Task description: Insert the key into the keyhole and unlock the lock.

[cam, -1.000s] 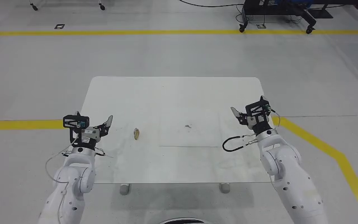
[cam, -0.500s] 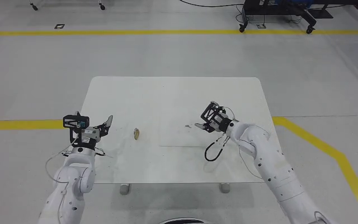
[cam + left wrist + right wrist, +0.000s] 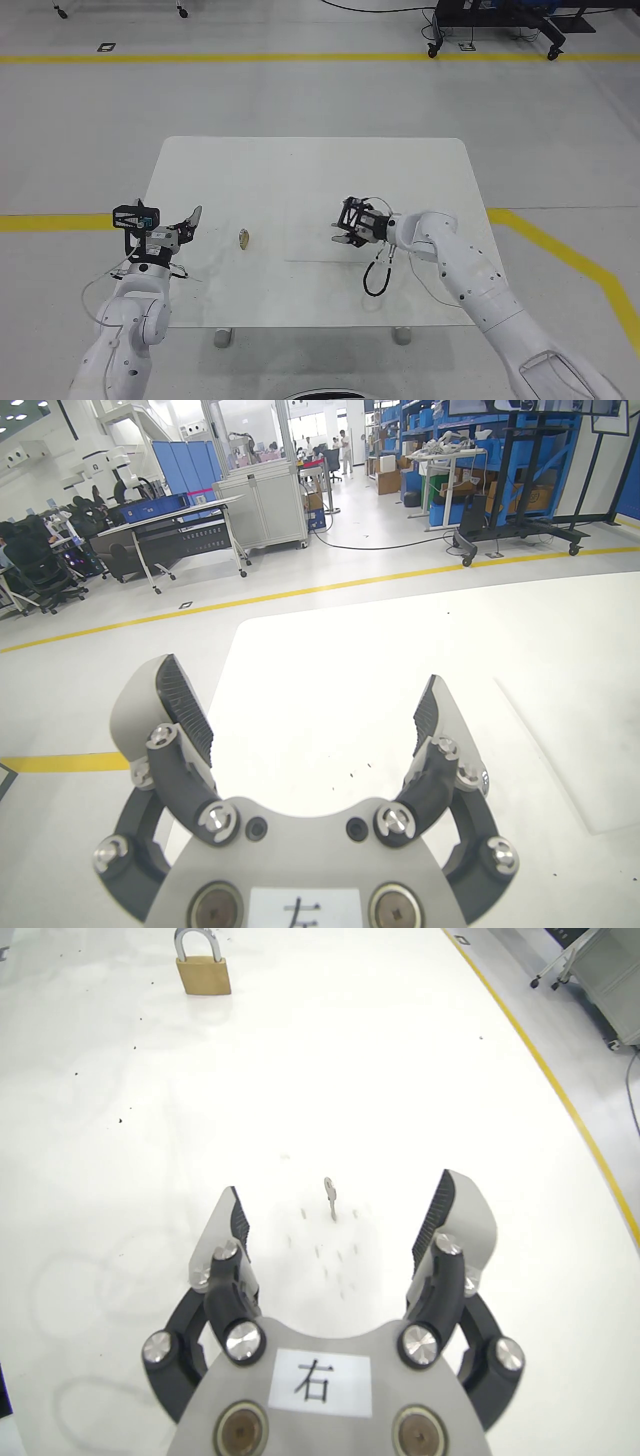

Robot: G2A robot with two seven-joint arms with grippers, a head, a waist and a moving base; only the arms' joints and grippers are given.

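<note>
Hovering by key (image 3: 330,1198), right tool (image 3: 341,1187) spread, lock (image 3: 202,974) apart

- The lock (image 3: 244,237) lies on the table (image 3: 300,165), in its left half.
- The key (image 3: 330,1198) lies on the table near the middle, to the right of the lock and well apart from it.
- The right gripper (image 3: 342,233) hangs just to the right of the key, which sits in line with the gap between its spread fingers.
- The left gripper (image 3: 188,222) is over the table's left edge, left of the lock.
</note>
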